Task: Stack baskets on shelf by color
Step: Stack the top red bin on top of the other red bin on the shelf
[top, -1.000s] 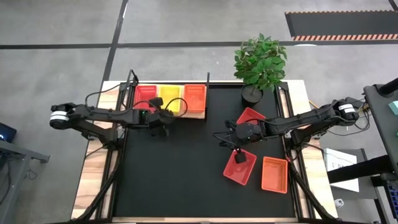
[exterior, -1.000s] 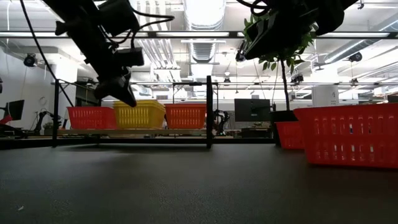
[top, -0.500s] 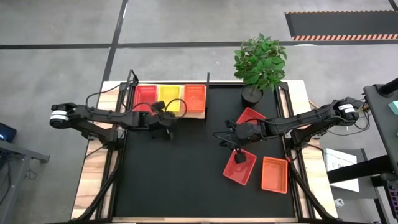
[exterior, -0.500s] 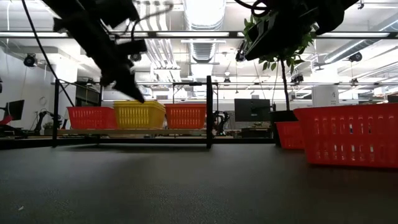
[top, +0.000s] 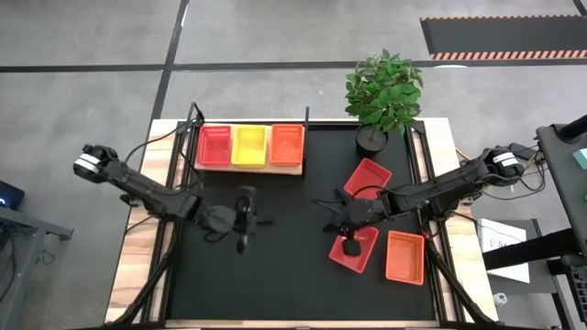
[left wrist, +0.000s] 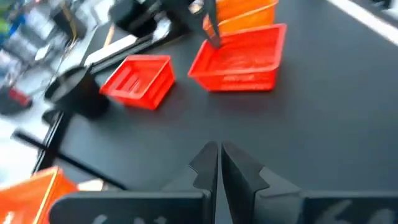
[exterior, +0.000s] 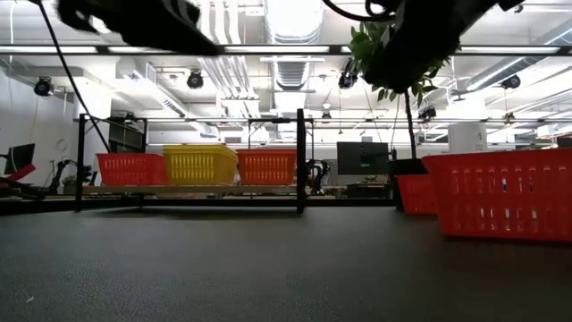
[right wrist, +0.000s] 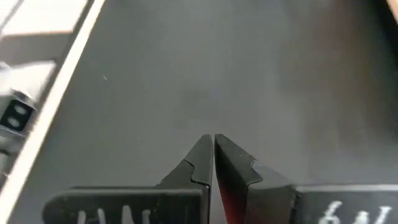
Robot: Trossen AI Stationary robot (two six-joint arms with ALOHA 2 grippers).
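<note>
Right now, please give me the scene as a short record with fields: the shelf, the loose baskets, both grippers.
shelf: holds shelf red basket, shelf yellow basket and shelf orange basket side by side
loose baskets: on the black mat, right side; far red basket, near red basket, loose orange basket
left gripper: shut, holds nothing, above the mat's middle
right gripper: shut, holds nothing, raised above the mat near the red baskets
plant: far right corner
</note>
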